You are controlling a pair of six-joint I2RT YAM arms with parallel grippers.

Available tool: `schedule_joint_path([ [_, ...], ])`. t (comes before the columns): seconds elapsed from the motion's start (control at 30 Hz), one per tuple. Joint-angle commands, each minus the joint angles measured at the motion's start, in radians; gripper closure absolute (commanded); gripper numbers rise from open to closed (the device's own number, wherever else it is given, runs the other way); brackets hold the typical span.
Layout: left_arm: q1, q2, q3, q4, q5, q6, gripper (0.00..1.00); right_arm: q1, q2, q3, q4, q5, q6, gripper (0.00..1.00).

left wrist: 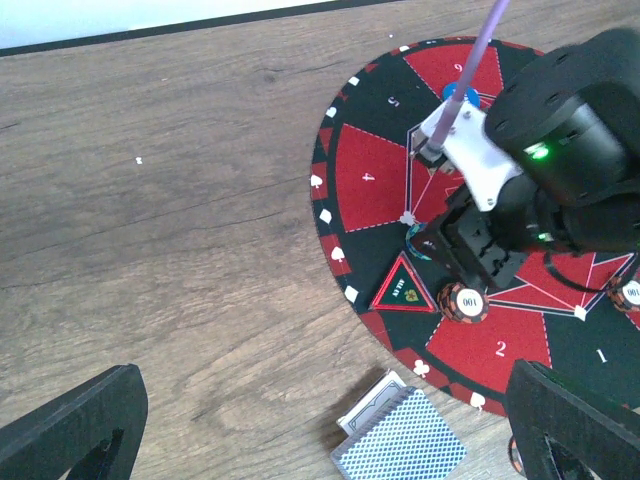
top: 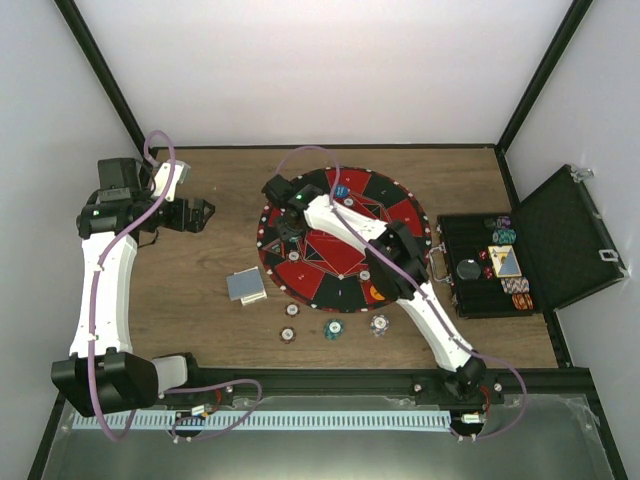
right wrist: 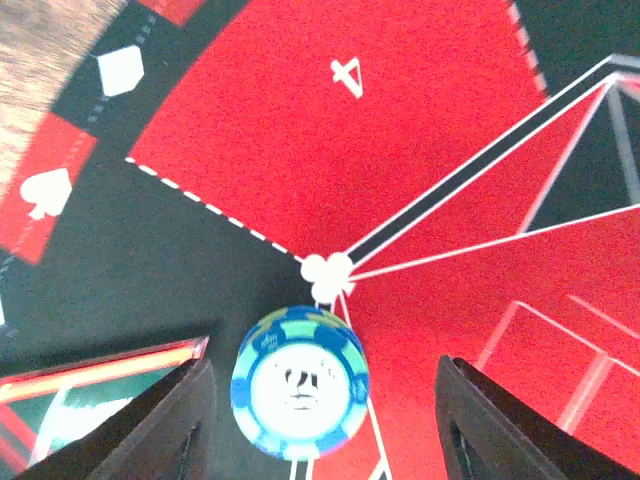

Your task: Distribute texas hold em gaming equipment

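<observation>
The blue-green chip point(right wrist: 300, 385) is laid flat on the red-and-black mat point(right wrist: 330, 150), right between the spread fingers of the right gripper point(right wrist: 325, 420), touched by neither, while the wide-open, empty left gripper point(top: 200, 215) is seen far off.

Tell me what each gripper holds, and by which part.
Nothing is held. The jaws of the right gripper stand open either side of the blue-green chip, lying untouched on the mat. The left gripper hangs open over the table.
</observation>
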Motion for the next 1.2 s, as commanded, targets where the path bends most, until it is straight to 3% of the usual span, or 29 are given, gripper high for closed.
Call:
schedule_joint_path([
  [0.0,0.005,-0.005,0.024,-0.012,0.01,-0.002,0.0,0.004,-0.189,-0.007,-0.038,0.027,0.005,0.35],
  [0.27,0.005,-0.012,0.015,-0.004,0.017,-0.003,0.0,0.12,-0.59,-0.561,0.056,0.052,0.096,0.16],
  [0.43,0.005,-0.02,0.008,0.005,0.031,-0.009,0.0,0.242,-0.815,-0.878,0.045,0.032,0.266,0.11],
  [0.57,0.005,-0.019,0.0,0.014,0.039,-0.014,0.0,0.324,-0.943,-1.03,0.029,-0.006,0.384,0.09],
  [0.73,0.005,-0.017,-0.001,0.021,0.046,-0.025,0.0,0.391,-0.988,-1.121,0.053,-0.063,0.449,0.08],
  [1.17,0.005,-0.031,-0.016,0.019,0.033,-0.019,0.0,0.422,-0.838,-1.152,0.134,-0.084,0.421,0.14],
])
